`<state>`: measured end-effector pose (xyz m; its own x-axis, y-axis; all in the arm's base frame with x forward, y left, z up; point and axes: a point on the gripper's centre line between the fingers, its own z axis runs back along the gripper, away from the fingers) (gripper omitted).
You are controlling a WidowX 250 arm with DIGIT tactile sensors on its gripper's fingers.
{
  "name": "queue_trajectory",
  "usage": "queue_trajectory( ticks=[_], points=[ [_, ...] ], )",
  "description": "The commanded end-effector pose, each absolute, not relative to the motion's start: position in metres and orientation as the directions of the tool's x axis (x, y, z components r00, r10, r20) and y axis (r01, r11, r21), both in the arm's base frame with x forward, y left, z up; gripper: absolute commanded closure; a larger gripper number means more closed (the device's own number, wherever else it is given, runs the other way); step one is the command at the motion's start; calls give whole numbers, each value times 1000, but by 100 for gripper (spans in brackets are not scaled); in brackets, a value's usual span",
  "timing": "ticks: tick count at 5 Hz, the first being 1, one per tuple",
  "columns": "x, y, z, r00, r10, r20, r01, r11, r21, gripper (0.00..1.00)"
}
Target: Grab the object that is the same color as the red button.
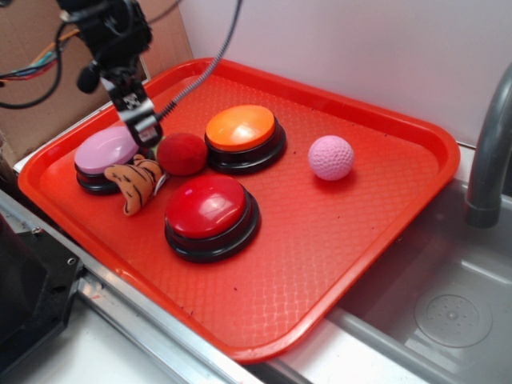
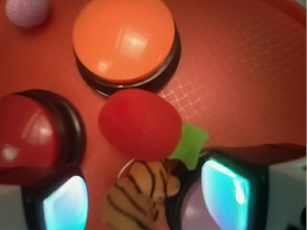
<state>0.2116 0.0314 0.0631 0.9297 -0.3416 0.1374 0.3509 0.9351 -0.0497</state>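
The small fuzzy red plush ball (image 1: 182, 154) with a green leaf tab (image 2: 190, 145) lies on the tray between the orange button and the striped tiger. In the wrist view the ball (image 2: 139, 123) sits just beyond my fingertips. The glossy red button (image 1: 210, 210) on its black base stands nearer the tray's front, and shows at the left edge of the wrist view (image 2: 29, 132). My gripper (image 1: 146, 128) hovers to the left of the ball, over the tiger and the pink-domed button. It is open (image 2: 146, 196), and between its fingers lies the tiger, not the ball.
The red tray (image 1: 336, 264) also holds an orange-domed button (image 1: 242, 133), a pink-domed button (image 1: 104, 154), an orange striped plush tiger (image 1: 138, 184) touching the ball, and a dimpled pink ball (image 1: 330, 157). A metal sink (image 1: 448, 312) and grey faucet (image 1: 490, 152) lie to the right.
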Motion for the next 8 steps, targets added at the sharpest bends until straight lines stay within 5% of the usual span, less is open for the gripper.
queue_trajectory(
  ticks=[1, 4, 5, 8],
  points=[
    [238, 30, 38, 897, -424, 125, 429, 903, -12, 0],
    [240, 24, 17, 872, -484, 80, 486, 874, -15, 1],
    [242, 23, 14, 863, -500, 71, 502, 865, -7, 100],
    [240, 26, 28, 881, -465, 93, 469, 883, -24, 100]
  ],
)
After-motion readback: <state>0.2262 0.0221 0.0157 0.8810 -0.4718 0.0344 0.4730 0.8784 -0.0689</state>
